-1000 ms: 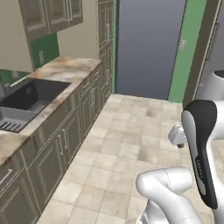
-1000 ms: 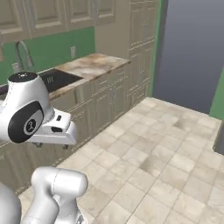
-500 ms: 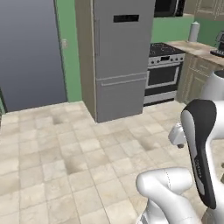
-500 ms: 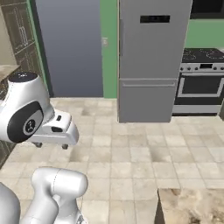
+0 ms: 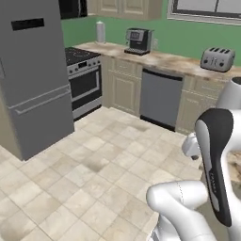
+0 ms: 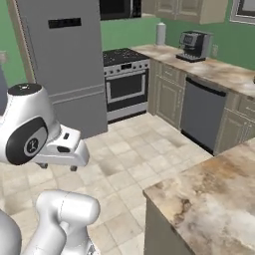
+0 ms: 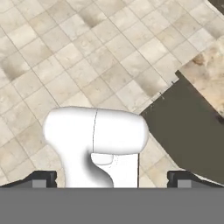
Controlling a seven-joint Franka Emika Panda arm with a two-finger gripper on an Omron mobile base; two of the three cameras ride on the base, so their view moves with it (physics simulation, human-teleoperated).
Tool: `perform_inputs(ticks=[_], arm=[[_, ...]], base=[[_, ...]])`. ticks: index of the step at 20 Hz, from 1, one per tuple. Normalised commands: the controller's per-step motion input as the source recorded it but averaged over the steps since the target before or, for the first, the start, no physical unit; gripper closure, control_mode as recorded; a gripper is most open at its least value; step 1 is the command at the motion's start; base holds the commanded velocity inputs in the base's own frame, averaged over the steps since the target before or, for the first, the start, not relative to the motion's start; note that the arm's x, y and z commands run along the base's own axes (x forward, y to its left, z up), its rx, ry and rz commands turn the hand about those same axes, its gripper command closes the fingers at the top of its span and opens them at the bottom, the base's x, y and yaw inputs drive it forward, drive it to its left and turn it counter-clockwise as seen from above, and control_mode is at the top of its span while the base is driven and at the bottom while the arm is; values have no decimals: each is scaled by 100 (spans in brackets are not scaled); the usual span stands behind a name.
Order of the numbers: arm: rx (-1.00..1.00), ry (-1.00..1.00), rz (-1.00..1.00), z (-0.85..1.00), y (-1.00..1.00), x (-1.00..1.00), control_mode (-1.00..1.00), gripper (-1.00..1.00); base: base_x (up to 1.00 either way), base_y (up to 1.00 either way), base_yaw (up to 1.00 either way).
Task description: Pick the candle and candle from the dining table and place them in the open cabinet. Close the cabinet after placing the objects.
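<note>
Your gripper (image 7: 112,178) hangs folded over the floor with its fingers spread wide and nothing between them, tucked in for driving. A corner of the dining table (image 6: 219,199) lies just right of the arm; you cannot yet see the candles on it.

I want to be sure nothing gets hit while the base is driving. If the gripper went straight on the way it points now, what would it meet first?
Probably the robot's own white body below the open gripper, then the tiled floor. The dining table lies off to one side; depth is unclear.
</note>
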Motion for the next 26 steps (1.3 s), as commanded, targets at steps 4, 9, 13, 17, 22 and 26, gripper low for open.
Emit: perform_inputs(ticks=[4,9,13,17,22,26], arm=[[0,0,0,0,0,0,100,-100],[0,0,0,0,0,0,100,-100],[0,0,0,0,0,0,100,-100],[0,0,0,0,0,0,100,-100],[0,0,0,0,0,0,100,-100],[0,0,0,0,0,0,100,-100]], base=[[60,88,-17],[91,72,-29],[84,24,-67],[53,18,-84],[34,20,-91],[38,28,-89]])
